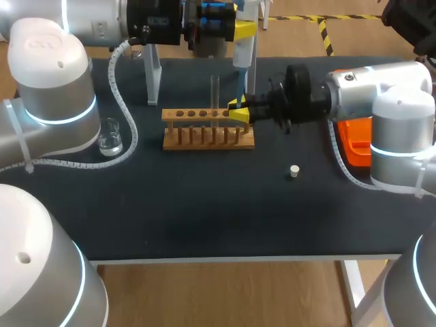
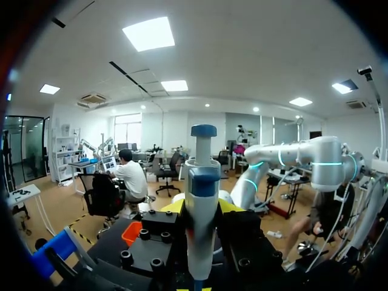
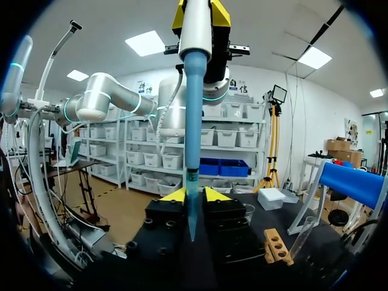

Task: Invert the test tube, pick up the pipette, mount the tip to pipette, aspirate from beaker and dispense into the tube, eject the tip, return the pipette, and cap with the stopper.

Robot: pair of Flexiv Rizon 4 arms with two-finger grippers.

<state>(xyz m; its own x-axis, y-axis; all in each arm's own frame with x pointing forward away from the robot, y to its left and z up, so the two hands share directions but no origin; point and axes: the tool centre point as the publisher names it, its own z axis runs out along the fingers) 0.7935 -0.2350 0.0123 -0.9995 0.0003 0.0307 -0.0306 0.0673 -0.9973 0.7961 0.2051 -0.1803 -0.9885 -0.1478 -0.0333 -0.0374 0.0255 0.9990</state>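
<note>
Left claw (image 2: 201, 207) is clamped tight on the white pipette (image 1: 244, 58) w/ blue plunger, held upright over the wooden rack's (image 1: 208, 136) right end. Right claw (image 1: 238, 112) pinches its see-thru bluish tip (image 3: 191, 212). Clear glass tube (image 1: 214, 92) stands in the rack, mouth up.

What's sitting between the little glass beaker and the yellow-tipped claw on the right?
A wooden test tube rack, with one glass tube upright in it; the head view shows it.

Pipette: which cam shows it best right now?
Right wrist view: the pipette shows from its white body down the blue shaft to the tip end. Left wrist view gives only its plunger and upper body; head view shows its body and blue shaft down to the right claw, but smaller.
</note>
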